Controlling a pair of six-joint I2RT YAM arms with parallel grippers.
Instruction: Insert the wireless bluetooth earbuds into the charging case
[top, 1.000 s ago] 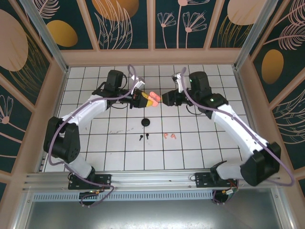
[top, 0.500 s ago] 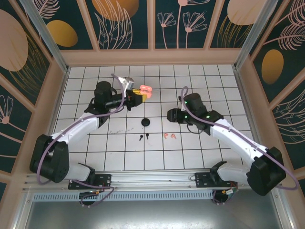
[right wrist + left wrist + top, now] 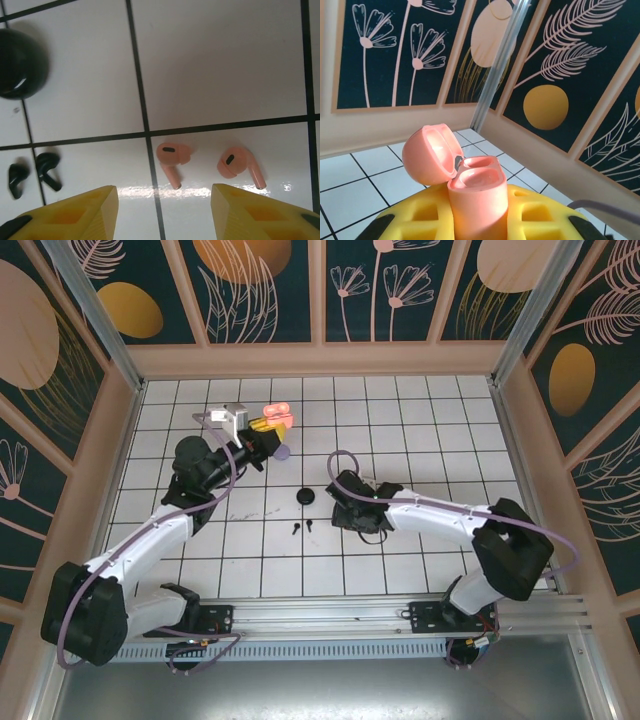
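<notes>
Slippage is the risk: the right gripper [image 3: 161, 194], jaws spread and empty, hangs over two salmon-pink earbuds [image 3: 170, 155] lying just ahead of it on glossy white grid tiles [image 3: 220, 65], so an off-centre pinch could flick one away. The left gripper [image 3: 480, 222] pinches the open salmon-pink charging case [image 3: 472, 192], lifted before dark floral wall panels [image 3: 395, 55].

Floor: we see a white tiled floor with black grid lines [image 3: 450, 420].
Walls: at 9, 12 and 3 o'clock we find dark teal panels with peach plant drawings [image 3: 270, 300].
Edge: grey aluminium rail [image 3: 320, 615] at 6 o'clock.
</notes>
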